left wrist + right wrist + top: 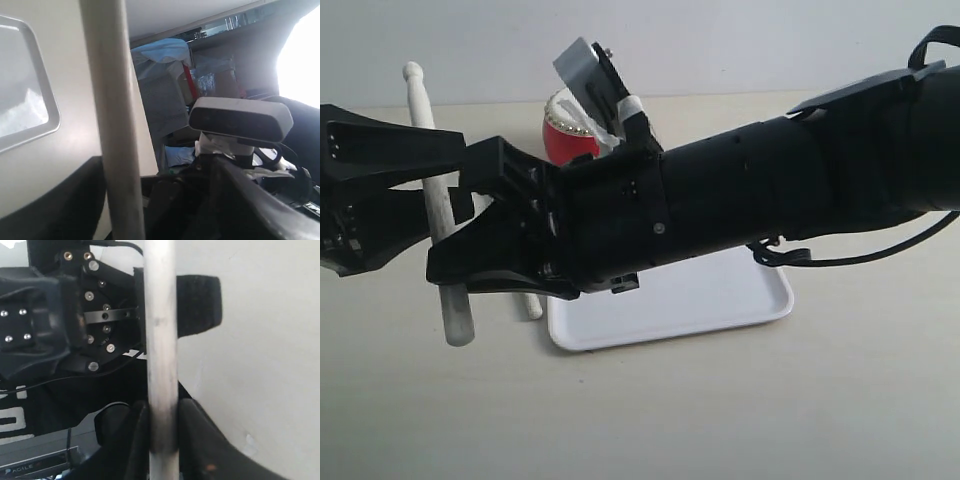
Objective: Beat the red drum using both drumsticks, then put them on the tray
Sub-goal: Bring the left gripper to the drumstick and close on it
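Note:
A pale drumstick (432, 190) stands nearly upright at the left, and my right gripper (448, 238) has reached across and is shut on its lower part. The right wrist view shows both pads pressed against this drumstick (160, 340). My left gripper (428, 192) is open, one jaw on each side of the same stick. In the left wrist view there is a gap between the drumstick (117, 125) and one jaw. The second drumstick (532, 305) lies beside the tray (720, 300), mostly hidden under the right arm. The red drum (563, 142) peeks out behind that arm.
The right arm's black body spans the middle of the exterior view and covers much of the tray and drum. Its grey wrist camera (240, 117) sits close to my left gripper. The tray's rim (47, 125) shows in the left wrist view.

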{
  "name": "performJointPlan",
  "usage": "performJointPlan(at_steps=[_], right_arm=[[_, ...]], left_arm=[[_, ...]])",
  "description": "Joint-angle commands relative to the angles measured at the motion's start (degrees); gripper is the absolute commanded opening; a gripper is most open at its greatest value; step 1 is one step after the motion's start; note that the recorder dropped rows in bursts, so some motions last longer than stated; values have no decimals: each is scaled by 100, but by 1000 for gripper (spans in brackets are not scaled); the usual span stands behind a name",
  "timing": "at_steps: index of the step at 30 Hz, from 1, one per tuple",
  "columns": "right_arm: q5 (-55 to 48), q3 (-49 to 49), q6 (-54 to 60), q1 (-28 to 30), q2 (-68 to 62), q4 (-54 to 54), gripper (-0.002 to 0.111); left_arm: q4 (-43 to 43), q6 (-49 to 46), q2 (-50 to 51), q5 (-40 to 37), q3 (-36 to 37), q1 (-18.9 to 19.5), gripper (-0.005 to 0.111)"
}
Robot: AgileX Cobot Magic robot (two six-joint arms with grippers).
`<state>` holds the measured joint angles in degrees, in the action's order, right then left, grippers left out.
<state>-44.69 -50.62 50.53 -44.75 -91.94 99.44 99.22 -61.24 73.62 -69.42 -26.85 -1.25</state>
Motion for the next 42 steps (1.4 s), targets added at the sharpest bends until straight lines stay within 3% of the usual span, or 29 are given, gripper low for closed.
performJointPlan(at_steps=[1, 16, 27, 29, 35, 42], right_arm=[[281, -1, 71, -25, -4, 51, 0], [400, -1, 106, -25, -4, 51, 0], [427, -1, 190, -25, -4, 51, 0], [427, -1, 190, -25, -4, 51, 0], [388, -1, 190, -25, -4, 51, 0], [178, -1, 231, -25, -4, 51, 0]], left_arm=[[31, 280, -1, -54, 19, 0, 59], [-546, 518, -1, -54, 19, 0, 59], [-190, 807, -1, -54, 19, 0, 59], [-1, 817, -1, -54, 19, 0, 58], [-46, 798, -1, -54, 19, 0, 41], [-513, 798, -1, -54, 19, 0, 41]])
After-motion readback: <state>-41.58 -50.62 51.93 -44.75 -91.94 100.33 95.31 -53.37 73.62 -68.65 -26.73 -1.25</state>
